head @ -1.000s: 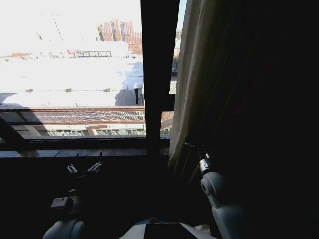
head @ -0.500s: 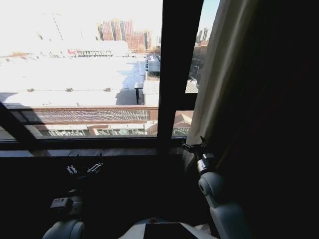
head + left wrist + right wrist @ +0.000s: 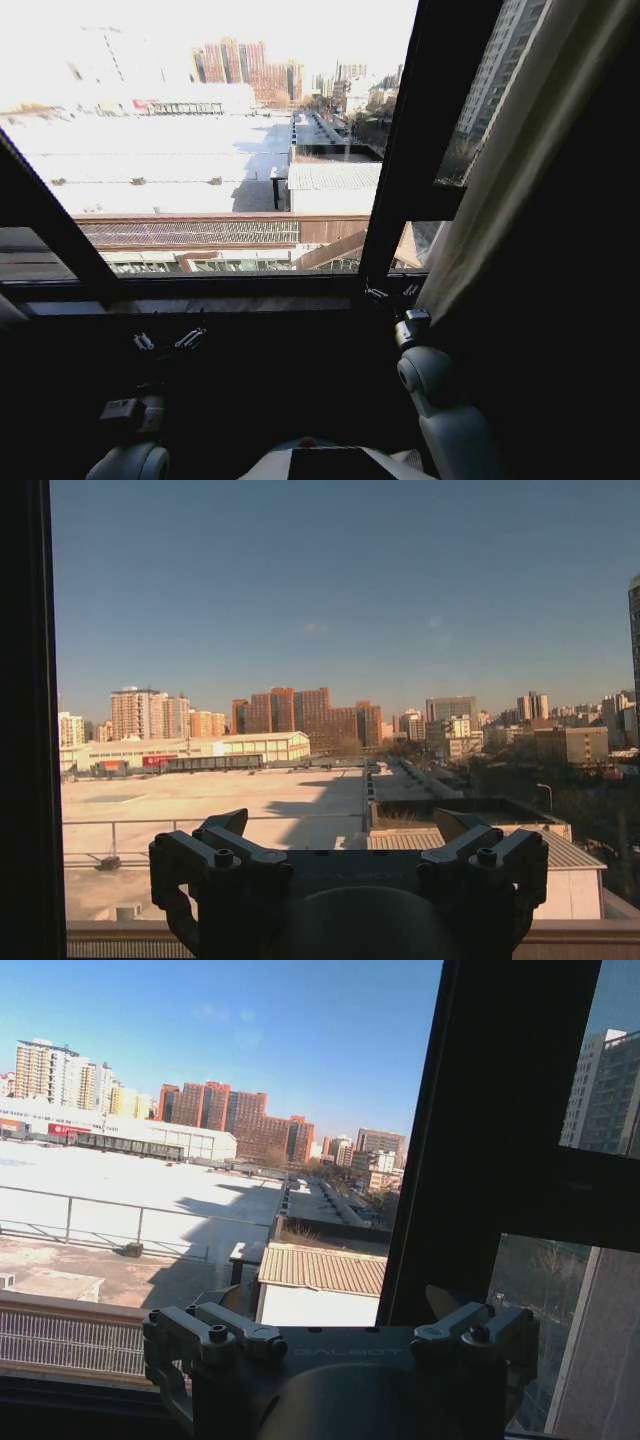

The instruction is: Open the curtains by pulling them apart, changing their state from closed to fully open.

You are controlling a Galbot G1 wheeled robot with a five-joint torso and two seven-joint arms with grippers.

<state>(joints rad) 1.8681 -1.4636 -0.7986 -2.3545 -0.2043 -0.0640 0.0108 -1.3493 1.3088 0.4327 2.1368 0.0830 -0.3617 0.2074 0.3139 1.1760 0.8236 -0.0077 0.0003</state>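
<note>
One curtain hangs at the right of the window, its pale pleated edge slanting down toward my right gripper. A tall building shows in the right wrist view through the glass beside the dark window frame bar. The right gripper is open with nothing between its fingers, just left of the curtain's lower edge. My left gripper is held low before the sill. It too is open and empty, facing the bare glass.
A dark upright frame bar divides the window, and a slanted bar crosses its left side. The sill runs in front of both grippers. Rooftops and buildings lie outside.
The frame bar and the curtain's edge have shifted right in the head view, so more glass shows. The curtain's edge no longer lies over the right gripper. Both arms keep their places.
</note>
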